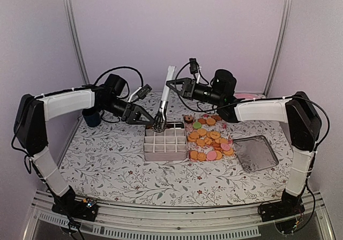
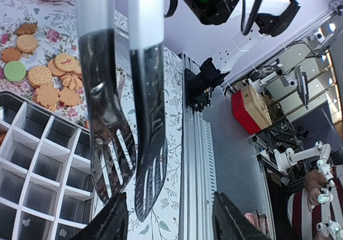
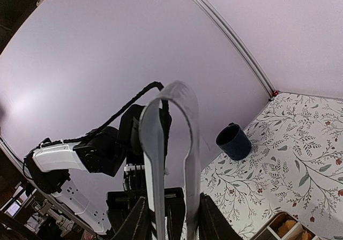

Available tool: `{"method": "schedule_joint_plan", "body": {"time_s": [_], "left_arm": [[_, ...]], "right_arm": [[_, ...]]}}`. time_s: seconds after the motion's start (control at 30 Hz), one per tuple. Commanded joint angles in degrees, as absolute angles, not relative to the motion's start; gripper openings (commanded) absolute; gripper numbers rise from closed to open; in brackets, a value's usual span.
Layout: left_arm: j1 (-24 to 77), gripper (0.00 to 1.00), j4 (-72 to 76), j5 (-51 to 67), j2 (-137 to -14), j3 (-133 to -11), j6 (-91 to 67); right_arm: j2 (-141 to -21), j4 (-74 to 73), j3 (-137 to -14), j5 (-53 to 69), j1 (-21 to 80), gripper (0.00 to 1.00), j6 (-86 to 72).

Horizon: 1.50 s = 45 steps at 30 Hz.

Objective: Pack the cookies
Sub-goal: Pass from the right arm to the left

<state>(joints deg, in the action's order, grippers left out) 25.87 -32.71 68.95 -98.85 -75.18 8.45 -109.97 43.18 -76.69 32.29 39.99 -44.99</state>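
The cookies (image 1: pixel 209 141) lie in a loose heap on the flowered cloth, right of a white divided box (image 1: pixel 165 142); they are mostly orange-tan, with a few pink and one green (image 2: pixel 14 71). My right gripper (image 1: pixel 172 84) is shut on the white handles of a pair of tongs (image 3: pixel 171 143), which hang tips-down. Their dark slotted heads (image 2: pixel 123 159) hover over the box's far edge, slightly apart, and I see nothing between them. My left gripper (image 2: pixel 171 218) is open just beside the heads, touching nothing. The cookies (image 2: pixel 48 76) show to the right of the box (image 2: pixel 37 165).
A metal lid or tray (image 1: pixel 256 153) lies right of the cookies. A dark blue cup (image 1: pixel 91 117) stands at the back left, and a pink plate (image 1: pixel 247 96) at the back right. Both arms reach in over the box.
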Motion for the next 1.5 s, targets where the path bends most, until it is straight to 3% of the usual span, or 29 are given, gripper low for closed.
{"method": "schedule_joint_plan", "body": {"time_s": [0.0,0.2,0.47,0.63,0.77,0.87,0.97,1.03,1.27,1.47], "left_arm": [[26.55,0.52,-31.03,70.5,-97.44,-75.12,6.89],[26.54,0.43,-30.67,71.2,-96.5,-74.45,7.03],[26.88,0.2,-30.17,72.04,-96.97,-73.31,6.78],[26.98,0.2,-28.89,72.43,-96.95,-72.52,5.47],[26.98,0.28,-26.79,72.66,-96.68,-71.61,3.66],[26.98,0.22,-25.78,73.3,-96.33,-71.05,2.9],[26.83,0.09,-25.17,74.64,-95.82,-70.19,2.48],[26.69,0.0,-25.05,75.99,-95.52,-70.01,2.59],[25.79,0.0,-25.14,79.99,-93.84,-69.55,2.87],[25.02,0.0,-25.0,84.94,-92.69,-70.13,1.19]], "right_arm": [[-111.65,47.41,-79.38,33.33,40.36,0.29,-47.39],[-111.95,47.79,-79.67,32.88,40.5,0.28,-47.29],[-112.99,50.49,-80.29,31.94,41.72,0.28,-47.44],[-112.83,51.19,-80.52,31.2,42.65,0.27,-46.32],[-112.59,51.38,-80.51,30.44,43.29,0.27,-44.99],[-112.35,51.46,-80.36,30.17,43.8,0.26,-44.3],[-111.89,51.18,-79.92,29.84,44.22,0.27,-42.94],[-111.76,50.83,-79.91,30.37,44.3,0.3,-42.32],[-108.79,50.0,-76.2,34.71,42.42,0.56,-40.88],[-104.03,48.19,-69.12,36.83,40.33,0.57,-38.32]]}}
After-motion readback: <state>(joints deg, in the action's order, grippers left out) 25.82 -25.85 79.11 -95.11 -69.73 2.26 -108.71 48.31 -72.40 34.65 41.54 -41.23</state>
